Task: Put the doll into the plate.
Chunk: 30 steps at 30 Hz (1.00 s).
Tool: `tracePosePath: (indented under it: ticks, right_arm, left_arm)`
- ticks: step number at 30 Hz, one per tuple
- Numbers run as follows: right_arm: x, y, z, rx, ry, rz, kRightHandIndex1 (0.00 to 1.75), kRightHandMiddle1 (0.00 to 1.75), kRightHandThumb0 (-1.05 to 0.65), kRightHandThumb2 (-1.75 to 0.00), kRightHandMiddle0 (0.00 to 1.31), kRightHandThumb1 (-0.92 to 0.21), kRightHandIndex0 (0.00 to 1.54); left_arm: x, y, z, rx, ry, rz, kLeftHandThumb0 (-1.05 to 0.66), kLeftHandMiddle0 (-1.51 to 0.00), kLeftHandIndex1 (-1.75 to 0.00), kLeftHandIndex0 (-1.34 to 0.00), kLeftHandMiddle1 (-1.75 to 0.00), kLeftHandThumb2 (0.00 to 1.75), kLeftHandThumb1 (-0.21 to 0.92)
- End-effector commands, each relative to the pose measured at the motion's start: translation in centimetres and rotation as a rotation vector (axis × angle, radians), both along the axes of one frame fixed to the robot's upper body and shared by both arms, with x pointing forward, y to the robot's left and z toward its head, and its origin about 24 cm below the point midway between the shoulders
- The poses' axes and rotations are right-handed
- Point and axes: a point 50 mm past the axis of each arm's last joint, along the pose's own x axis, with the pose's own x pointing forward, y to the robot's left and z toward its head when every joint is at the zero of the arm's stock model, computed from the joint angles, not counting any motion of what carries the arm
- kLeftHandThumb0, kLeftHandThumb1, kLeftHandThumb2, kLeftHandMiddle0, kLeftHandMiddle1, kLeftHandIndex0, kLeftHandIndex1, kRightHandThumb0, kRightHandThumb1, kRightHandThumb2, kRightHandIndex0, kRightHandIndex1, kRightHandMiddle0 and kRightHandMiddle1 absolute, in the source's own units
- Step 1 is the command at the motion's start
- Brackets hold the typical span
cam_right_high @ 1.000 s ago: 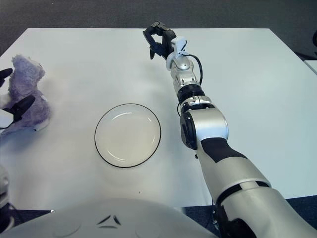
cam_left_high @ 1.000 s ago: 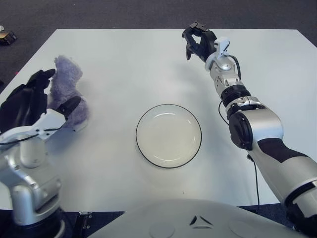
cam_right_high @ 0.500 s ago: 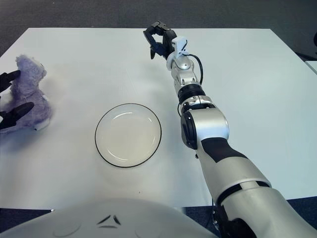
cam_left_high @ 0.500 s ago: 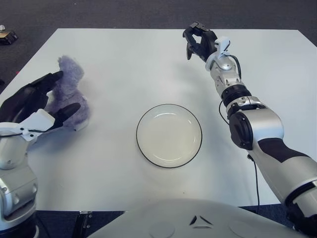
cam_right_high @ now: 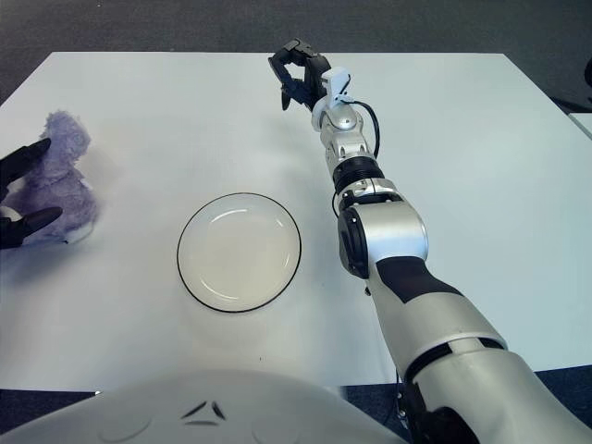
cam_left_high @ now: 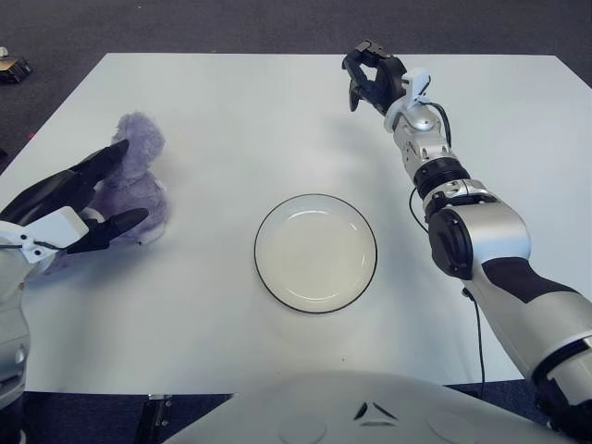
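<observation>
While spread around doll (cam_left_high: pixel 129 180) at tabletop's left edge, left robot hand (cam_left_high: pixel 69 205) ungrasped: reaching step; next, close, carry to plate (cam_left_high: pixel 315 252). Right robot hand (cam_left_high: pixel 372 79) curled, idle, far edge.

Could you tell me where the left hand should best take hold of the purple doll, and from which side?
Probably around the doll's plump lower body, coming from its left. It sits upright with the narrower head on top, and the left hand is beside it on that side, fingers spread either side. The plate lies to its right.

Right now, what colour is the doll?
Pale purple, fuzzy plush. The doll shows best in the left eye view, beside the left hand.
</observation>
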Motion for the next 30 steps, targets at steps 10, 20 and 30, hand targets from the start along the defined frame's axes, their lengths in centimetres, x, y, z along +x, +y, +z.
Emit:
tracePosePath:
  ticks: [10, 20, 30]
  right_arm:
    - [0.1, -0.4, 0.3, 0.000, -0.004, -0.006, 1.75, 1.56, -0.35, -0.35, 0.38, -0.92, 0.96]
    - [0.1, -0.4, 0.3, -0.003, -0.009, -0.011, 1.75, 1.56, -0.35, -0.35, 0.38, -0.92, 0.97]
    - [0.1, -0.5, 0.4, -0.001, -0.006, -0.016, 1.75, 1.56, -0.35, -0.35, 0.38, -0.92, 0.99]
  left_arm:
    - [0.6, -0.2, -1.5, 0.214, -0.011, 0.151, -0.96, -0.10, -0.03, -0.13, 0.00, 0.14, 0.92]
    - [1.6, -0.3, -3.1, 0.274, -0.121, 0.258, -0.56, -0.16, -0.05, -0.20, -0.03, 0.01, 0.72]
    - [2.7, -1.1, -4.8, 0.198, -0.274, 0.398, 0.06, -0.23, -0.82, -0.36, -1.18, 0.01, 0.81]
